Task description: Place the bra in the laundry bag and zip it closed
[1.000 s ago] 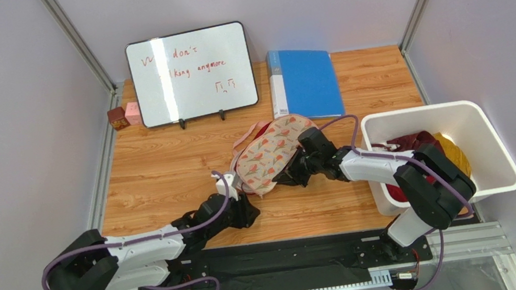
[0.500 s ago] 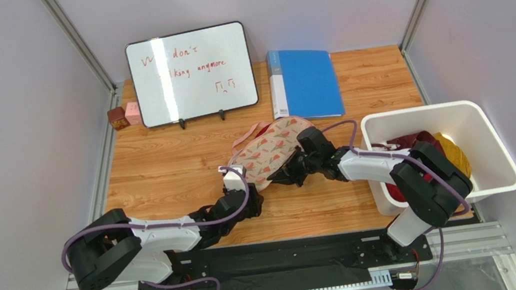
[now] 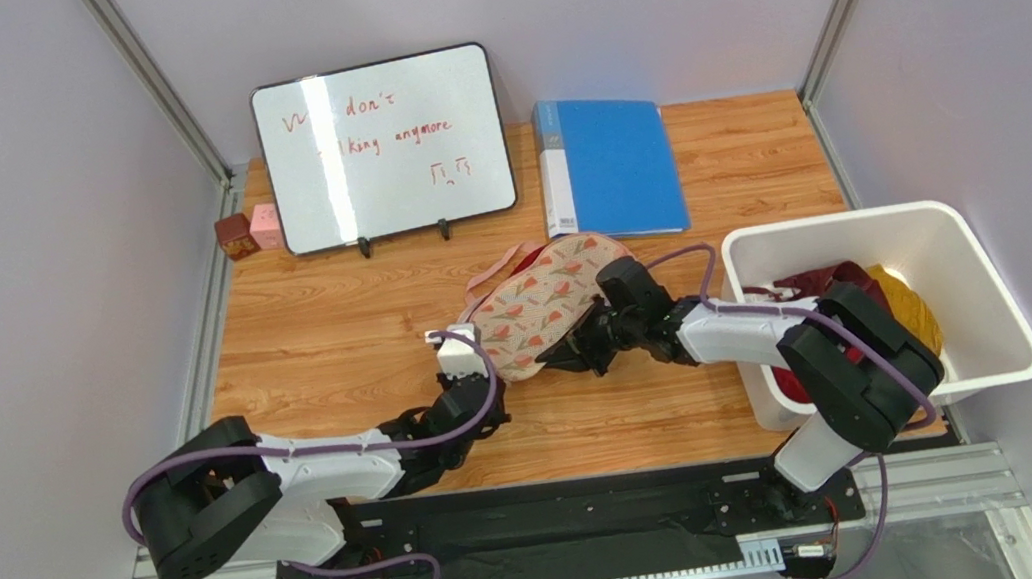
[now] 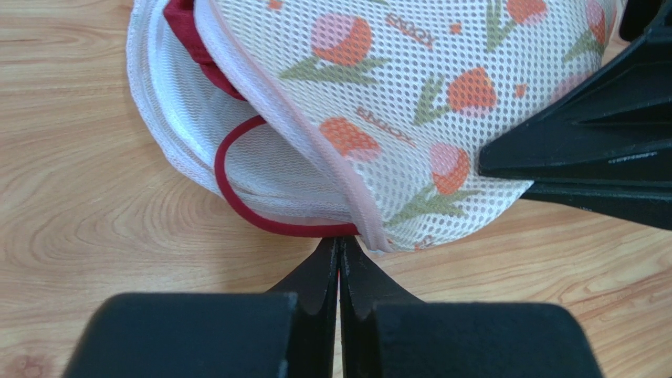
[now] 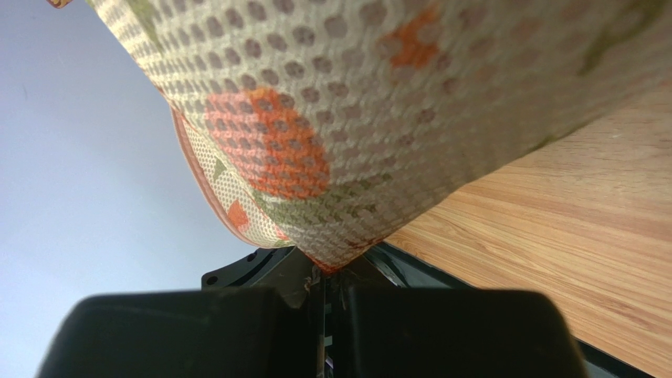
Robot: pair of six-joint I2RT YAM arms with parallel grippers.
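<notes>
The laundry bag (image 3: 547, 301), a mesh pouch with a flower print, lies mid-table with its near edge lifted. My right gripper (image 5: 327, 272) is shut on a pinch of its printed mesh (image 5: 378, 118). In the left wrist view the bag (image 4: 410, 94) gapes open on the left. The dark red bra (image 4: 185, 24) sits inside, and one thin strap (image 4: 237, 209) loops out over the pale lining. My left gripper (image 4: 339, 242) is shut right at that strap, with a sliver of red between its tips. The right gripper's black fingers (image 4: 584, 142) hold the bag's right side.
A white bin (image 3: 986, 299) with red and yellow clothes (image 3: 856, 287) stands at the right. At the back are a whiteboard (image 3: 381, 150), a blue folder (image 3: 606, 163) and two small blocks (image 3: 249, 232).
My left arm reached forward to the bag's near-left edge and its jaws closed from open. The right gripper kept its hold while the bag shifted slightly.
</notes>
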